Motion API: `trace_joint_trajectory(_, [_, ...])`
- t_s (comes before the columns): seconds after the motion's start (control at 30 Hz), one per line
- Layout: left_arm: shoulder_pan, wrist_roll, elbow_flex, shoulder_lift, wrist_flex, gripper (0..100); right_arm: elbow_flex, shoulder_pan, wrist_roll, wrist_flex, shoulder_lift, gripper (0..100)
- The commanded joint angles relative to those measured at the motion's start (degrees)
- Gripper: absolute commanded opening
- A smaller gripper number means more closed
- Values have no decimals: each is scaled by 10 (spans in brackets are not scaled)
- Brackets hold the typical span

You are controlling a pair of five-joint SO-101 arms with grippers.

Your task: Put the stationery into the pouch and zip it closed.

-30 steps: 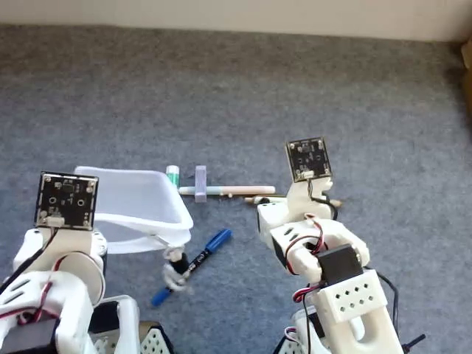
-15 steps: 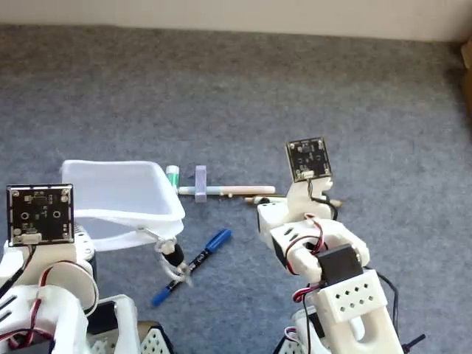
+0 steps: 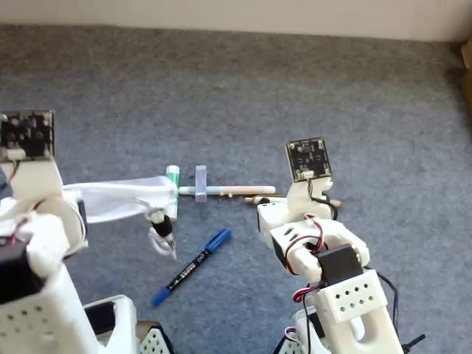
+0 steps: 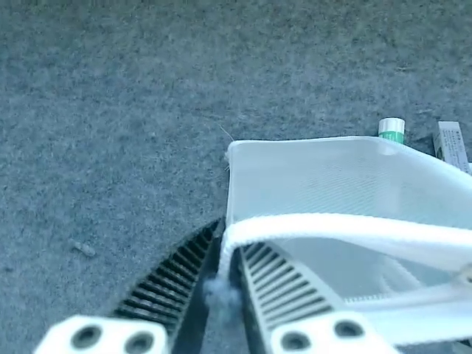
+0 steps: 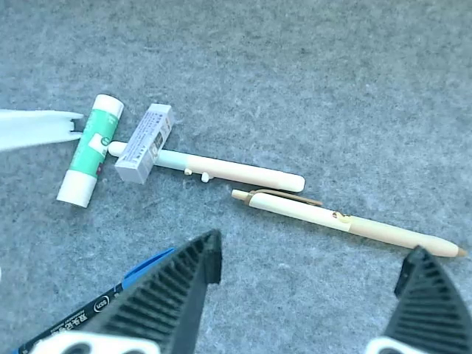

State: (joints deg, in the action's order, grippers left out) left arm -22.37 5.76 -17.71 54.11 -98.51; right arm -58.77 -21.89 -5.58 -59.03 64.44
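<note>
My left gripper (image 4: 226,254) is shut on the rim of the white mesh pouch (image 4: 332,184), at its corner. It holds the pouch (image 3: 122,200) off the carpet, edge-on from above, with a zipper pull (image 3: 159,237) dangling below. A green glue stick (image 5: 90,158), a white eraser (image 5: 145,142) and two cream pens (image 5: 228,168) (image 5: 339,221) lie just past the pouch's far end. A blue marker (image 3: 192,267) lies nearer the arms. My right gripper (image 5: 302,295) hangs open above the carpet, short of the pens, holding nothing.
Grey carpet (image 3: 295,96) covers the whole work area, with wide bare room beyond the stationery. The right arm's body (image 3: 317,251) stands close beside the marker and the pens. A pale wall edge (image 3: 236,15) runs along the back.
My left arm has swung left and back, lifting the pouch by its rim; the pouch went from lying open to hanging edge-on. The right arm has not moved.
</note>
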Motion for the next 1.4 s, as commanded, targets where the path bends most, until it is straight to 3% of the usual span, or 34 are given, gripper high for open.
trace_joint_trajectory(0.0, [-7, -6, 30, -80, -2, 7, 6, 7, 0, 16, 11, 354])
trace_joint_trajectory(0.2, [-53, -7, 31, -184, 23, 7, 6, 5, 0, 14, 11, 354])
trace_joint_trajectory(0.4, [-138, -7, 30, -198, 62, 7, 12, 4, -2, 13, 10, 328])
trace_joint_trajectory(0.53, [-159, -7, 27, -198, 62, 7, 46, -38, -1, 15, 9, 232])
trace_joint_trajectory(0.8, [-176, -10, 25, -198, 61, 7, 114, -115, -1, 12, -10, 224])
trace_joint_trajectory(0.93, [-175, -49, 12, -198, 62, 7, 166, -130, -1, 12, -109, 224])
trace_joint_trajectory(1.37, [-172, -54, -36, -198, 78, 6, 465, -188, -4, -25, -525, 224])
